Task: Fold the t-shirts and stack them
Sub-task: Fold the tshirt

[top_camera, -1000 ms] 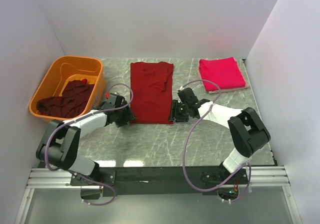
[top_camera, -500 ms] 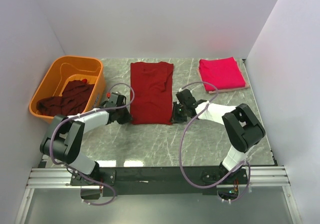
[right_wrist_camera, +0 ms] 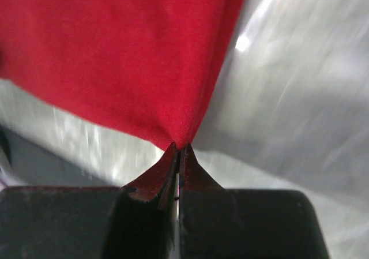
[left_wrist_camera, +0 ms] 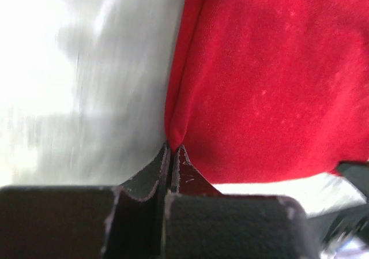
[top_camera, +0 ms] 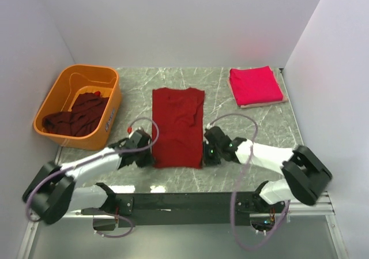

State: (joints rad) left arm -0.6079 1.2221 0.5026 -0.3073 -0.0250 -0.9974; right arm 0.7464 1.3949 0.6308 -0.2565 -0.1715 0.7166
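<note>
1. A dark red t-shirt (top_camera: 178,127) lay flat in the middle of the marble table (top_camera: 132,92), its long side running from 12 to 6 o'clock.
2. The left gripper (top_camera: 144,155) was pressed together on the shirt's 7 o'clock corner, with a fold of cloth pinched between its tips.
3. The right gripper (top_camera: 209,153) was likewise clamped on the 5 o'clock corner, with cloth caught at its tips.
4. A folded crimson-pink t-shirt (top_camera: 256,85) sat at 2 o'clock, well apart from the flat one.
5. At 10 o'clock an orange tub (top_camera: 51,94) held crumpled maroon t-shirts (top_camera: 78,116).
</note>
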